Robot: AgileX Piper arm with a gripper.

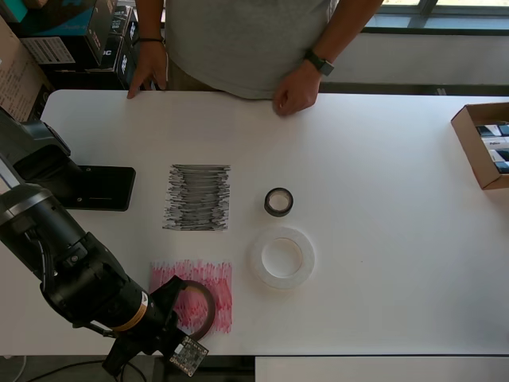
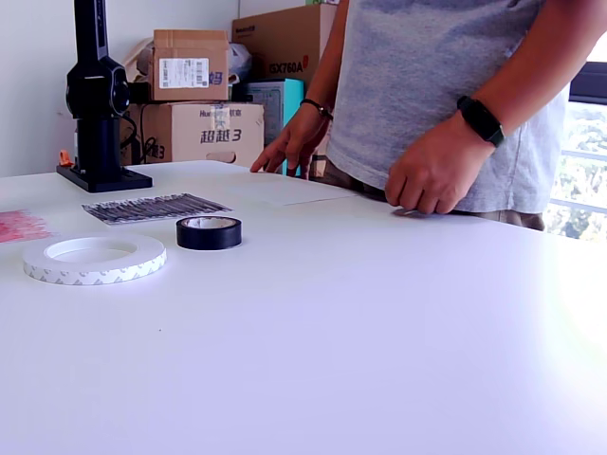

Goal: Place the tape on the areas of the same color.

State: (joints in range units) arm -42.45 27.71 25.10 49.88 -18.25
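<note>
I see a white table (image 2: 379, 332) with cardboard boxes (image 2: 194, 100) stacked behind it against a pale wall (image 2: 33, 85). Bright daylight enters through a window (image 2: 588, 142) at the exterior view's right.

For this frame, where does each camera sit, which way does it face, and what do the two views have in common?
Overhead view: above the table, looking straight down; the arm enters from the lower left, its hand at the red tape over the red sheet; whether it grips is unclear.
Exterior view: low, near table level, facing across toward the standing person; the arm's base and lower part show at the left.
Shared: the arm, the black tape, the white tape, the black sheet, the red sheet's edge and the person's hands.
</note>
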